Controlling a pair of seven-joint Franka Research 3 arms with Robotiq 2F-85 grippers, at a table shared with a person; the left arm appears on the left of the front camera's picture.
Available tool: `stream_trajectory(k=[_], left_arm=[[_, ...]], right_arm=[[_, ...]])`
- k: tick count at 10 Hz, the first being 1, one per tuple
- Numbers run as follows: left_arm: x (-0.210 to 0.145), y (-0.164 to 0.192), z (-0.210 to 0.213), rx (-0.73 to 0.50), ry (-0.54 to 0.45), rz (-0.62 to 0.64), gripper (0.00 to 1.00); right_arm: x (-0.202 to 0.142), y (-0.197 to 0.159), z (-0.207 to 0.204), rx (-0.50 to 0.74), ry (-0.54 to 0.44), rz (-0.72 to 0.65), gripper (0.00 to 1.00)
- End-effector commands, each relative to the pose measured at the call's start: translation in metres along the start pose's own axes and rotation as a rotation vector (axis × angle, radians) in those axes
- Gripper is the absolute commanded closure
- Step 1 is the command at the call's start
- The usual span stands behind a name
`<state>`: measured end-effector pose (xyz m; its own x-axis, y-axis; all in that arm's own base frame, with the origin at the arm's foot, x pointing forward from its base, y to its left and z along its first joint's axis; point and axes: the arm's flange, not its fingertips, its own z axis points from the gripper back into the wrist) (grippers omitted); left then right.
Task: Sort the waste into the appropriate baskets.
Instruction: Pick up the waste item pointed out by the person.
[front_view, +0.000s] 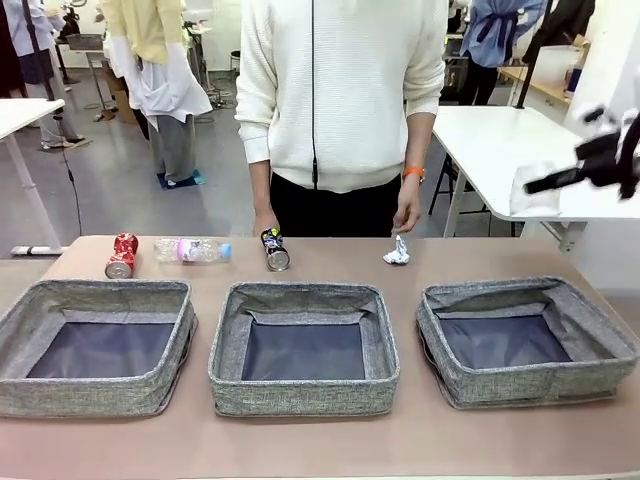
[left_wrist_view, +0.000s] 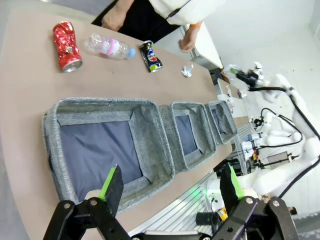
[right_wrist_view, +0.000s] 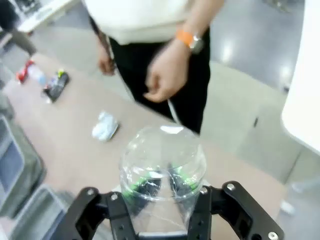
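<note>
Three grey woven baskets stand in a row: left (front_view: 90, 396), middle (front_view: 300, 396), right (front_view: 530, 381). Along the table's far edge lie a crushed red can (front_view: 121, 256), a clear bottle (front_view: 192, 250) with a pink label, a dark printed can (front_view: 275, 250) and a white paper wad (front_view: 397, 252). My right gripper (front_view: 560, 180) hangs high at the far right, shut on a clear plastic (right_wrist_view: 162, 160) container. My left gripper (left_wrist_view: 171, 182) is open and holds nothing, high and short of the left basket (left_wrist_view: 150, 131).
A person in a white sweater stands at the far side, one hand (front_view: 405, 215) hanging just above the paper wad. A white table (front_view: 500, 140) stands behind at the right. Bare tabletop (front_view: 330, 440) runs in front of the baskets.
</note>
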<state>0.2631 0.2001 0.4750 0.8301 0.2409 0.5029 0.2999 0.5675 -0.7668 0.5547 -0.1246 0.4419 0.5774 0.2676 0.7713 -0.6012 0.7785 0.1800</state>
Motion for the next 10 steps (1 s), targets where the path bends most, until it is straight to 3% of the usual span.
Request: stream_trajectory(k=[1, 3, 5, 6, 7, 10], left_arm=[[0.003, -0.002, 0.0, -0.015, -0.013, -0.02, 0.0], [0.003, -0.002, 0.0, -0.015, -0.013, -0.02, 0.0], [0.003, -0.002, 0.0, -0.015, -0.013, -0.02, 0.0], [0.003, -0.002, 0.0, -0.015, -0.013, -0.02, 0.0], [0.003, -0.002, 0.0, -0.015, -0.013, -0.02, 0.0], [0.003, -0.002, 0.0, -0.015, -0.013, -0.02, 0.0]], right_arm=[[0.026, 0.068, 0.051, 0.08, 0.241, 0.021, 0.84], [0.018, 0.112, 0.077, 0.155, 0.385, 0.067, 0.84], [-0.018, 0.144, 0.077, 0.201, 0.495, 0.137, 0.84], [-0.038, 0.156, 0.065, 0.269, 0.462, 0.215, 0.84], [-0.004, 0.139, 0.081, 0.189, 0.462, 0.093, 0.84], [-0.004, 0.139, 0.081, 0.189, 0.462, 0.093, 0.84]])
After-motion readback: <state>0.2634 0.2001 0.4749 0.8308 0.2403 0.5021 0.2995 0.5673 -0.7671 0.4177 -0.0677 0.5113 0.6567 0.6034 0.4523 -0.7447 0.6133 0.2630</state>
